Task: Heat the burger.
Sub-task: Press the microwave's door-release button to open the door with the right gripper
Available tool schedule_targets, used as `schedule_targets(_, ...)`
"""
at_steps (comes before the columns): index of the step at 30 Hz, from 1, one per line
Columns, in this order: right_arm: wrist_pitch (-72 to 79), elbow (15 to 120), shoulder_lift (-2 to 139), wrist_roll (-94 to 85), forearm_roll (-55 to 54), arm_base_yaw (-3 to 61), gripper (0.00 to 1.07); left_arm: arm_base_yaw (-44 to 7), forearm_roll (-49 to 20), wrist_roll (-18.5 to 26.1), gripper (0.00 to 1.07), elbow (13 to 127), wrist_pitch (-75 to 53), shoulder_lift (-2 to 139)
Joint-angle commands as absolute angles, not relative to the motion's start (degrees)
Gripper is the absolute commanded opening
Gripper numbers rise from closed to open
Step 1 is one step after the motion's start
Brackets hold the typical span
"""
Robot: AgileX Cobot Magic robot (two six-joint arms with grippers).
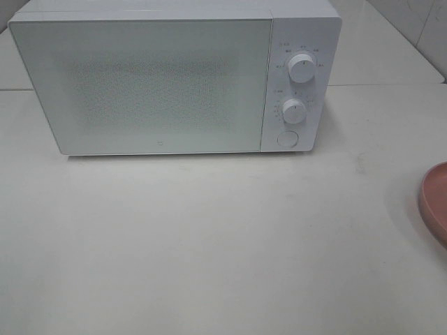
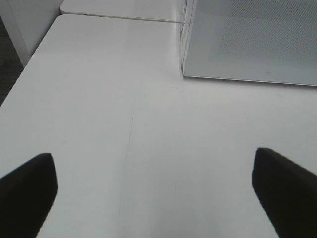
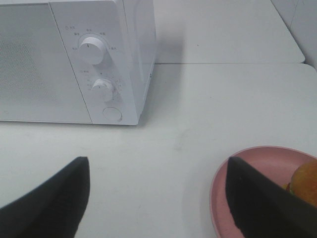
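The burger [image 3: 305, 181] shows only in the right wrist view, as a golden-brown bun edge on a pink plate [image 3: 257, 161], partly hidden behind one finger. My right gripper [image 3: 157, 168] is open above the table, with nothing between its fingers and the plate beside it. Over bare table to the left of the white microwave [image 2: 247, 44], my left gripper [image 2: 153, 163] is also wide open and empty. The microwave [image 1: 160, 84] stands at the back of the exterior view with its door shut. Neither gripper appears in that view.
The microwave's panel carries two round knobs [image 1: 302, 68] [image 1: 294, 111] and a round button [image 1: 287, 138]. Only the plate's rim [image 1: 436, 202] shows at the right edge of the exterior view. A second white table [image 3: 223, 29] joins behind. The table's left edge [image 2: 20, 84] drops to a dark floor.
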State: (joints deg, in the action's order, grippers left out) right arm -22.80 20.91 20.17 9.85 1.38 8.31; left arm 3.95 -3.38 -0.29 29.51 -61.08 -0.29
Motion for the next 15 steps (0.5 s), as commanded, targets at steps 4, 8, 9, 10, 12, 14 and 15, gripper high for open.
schedule_targets(4,-16.9,18.7,24.1,10.0,1.5,7.8,0.75,4.0,-3.3,-0.8,1.0,30.0,-60.9,-1.1)
schedule_targets(8,-11.7,17.2,28.2,10.0,1.4,7.8,0.75,4.0,-3.3,-0.8,1.0,30.0,-60.9,-1.1)
schedule_targets(9,-11.7,17.2,28.2,10.0,1.4,7.8,0.75,4.0,-3.3,-0.8,1.0,30.0,-60.9,-1.1)
schedule_targets(10,-10.4,17.1,29.0,10.0,1.3,7.8,0.75,4.0,-3.3,-0.8,1.0,30.0,-60.9,-1.1)
schedule_targets(12,-7.8,16.8,30.5,10.0,1.3,7.8,0.75,4.0,-3.3,-0.8,1.0,30.0,-60.9,-1.1)
schedule_targets(14,-4.7,16.8,33.1,10.0,1.3,7.8,0.75,4.0,-3.3,-0.8,1.0,30.0,-60.9,-1.1)
schedule_targets(15,-4.7,16.8,33.1,10.0,1.3,7.8,0.75,4.0,-3.3,-0.8,1.0,30.0,-60.9,-1.1)
